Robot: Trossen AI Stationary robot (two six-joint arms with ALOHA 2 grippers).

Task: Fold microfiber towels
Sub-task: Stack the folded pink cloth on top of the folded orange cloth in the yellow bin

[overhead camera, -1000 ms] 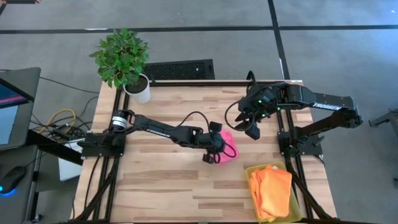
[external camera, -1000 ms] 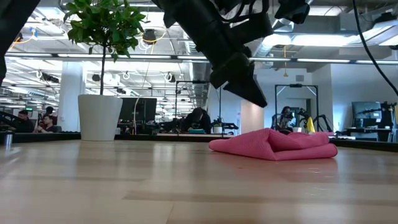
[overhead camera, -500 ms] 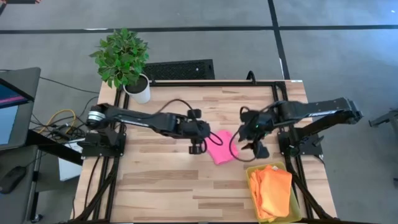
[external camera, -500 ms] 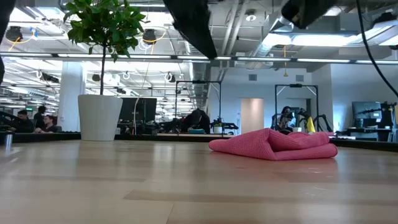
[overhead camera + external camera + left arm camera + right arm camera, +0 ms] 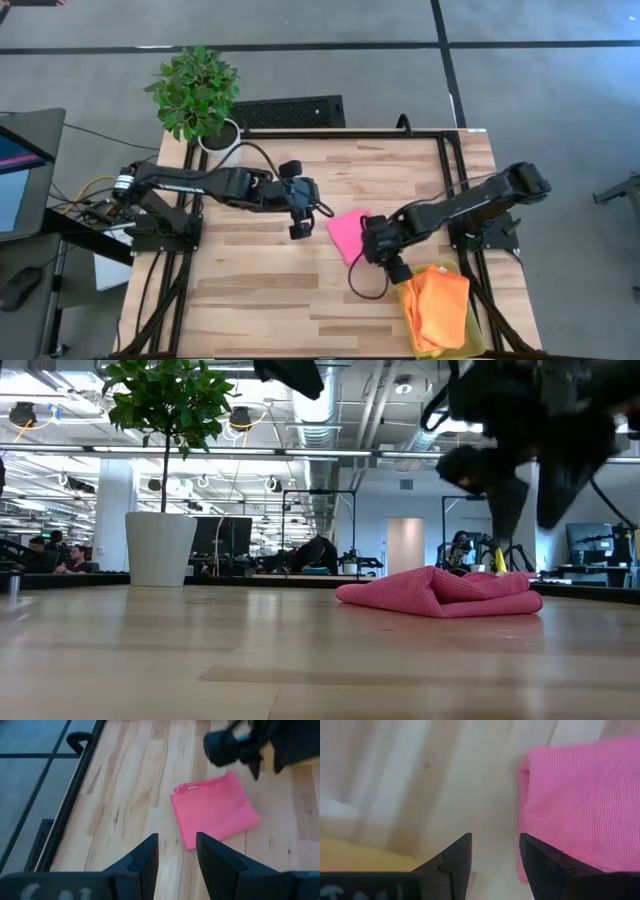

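Note:
A hot pink towel [image 5: 347,232] lies folded flat on the wooden table, right of its middle; it also shows in the low view [image 5: 440,592]. Folded orange towels [image 5: 436,305] lie in a yellow bin [image 5: 472,340] at the near right corner. The yellow towel does not show. My left gripper [image 5: 300,208] is open and empty, raised above the table to the left of the pink towel [image 5: 215,810]. My right gripper [image 5: 368,245] is open, just above the table at the pink towel's near right edge [image 5: 575,805], pointing down.
A potted plant [image 5: 200,100] stands at the far left corner. The black frame rails [image 5: 455,190] run along the table's sides. Bare wood lies to the left of and in front of the pink towel.
My left gripper has drawn back from over the pink towel toward the table's left and far edges and has risen. My right gripper has swung from the far right toward the near edge and down to the towel's right side. The towel has stayed where it was.

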